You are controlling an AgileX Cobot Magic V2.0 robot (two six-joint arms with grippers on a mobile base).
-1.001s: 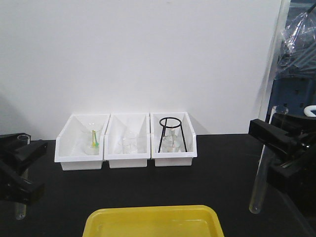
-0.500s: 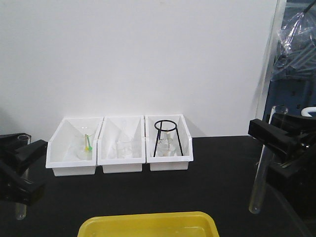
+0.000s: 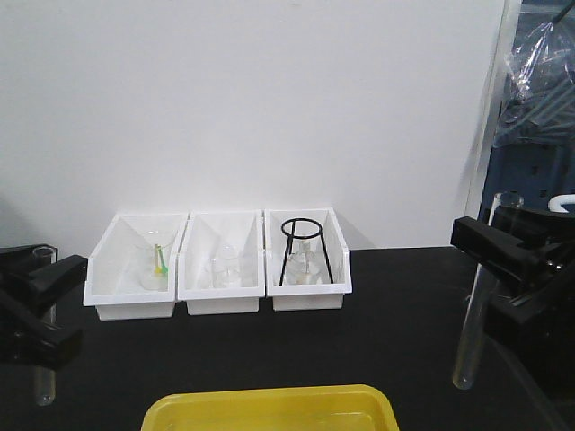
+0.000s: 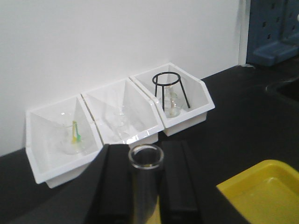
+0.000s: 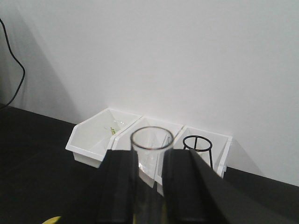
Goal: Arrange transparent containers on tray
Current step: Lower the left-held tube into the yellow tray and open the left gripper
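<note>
At the near edge of the tabletop (image 3: 395, 323) we see the yellow tray (image 3: 269, 406). Our left pincer (image 4: 145, 191) is clamped on the left test tube (image 3: 42, 382), upright by the left edge. Our right pincer (image 5: 150, 186) grips the right test tube (image 3: 469, 341), upright by the right edge. Both tubes are apart from the tray. Three white bins (image 3: 220, 292) line the far edge.
</note>
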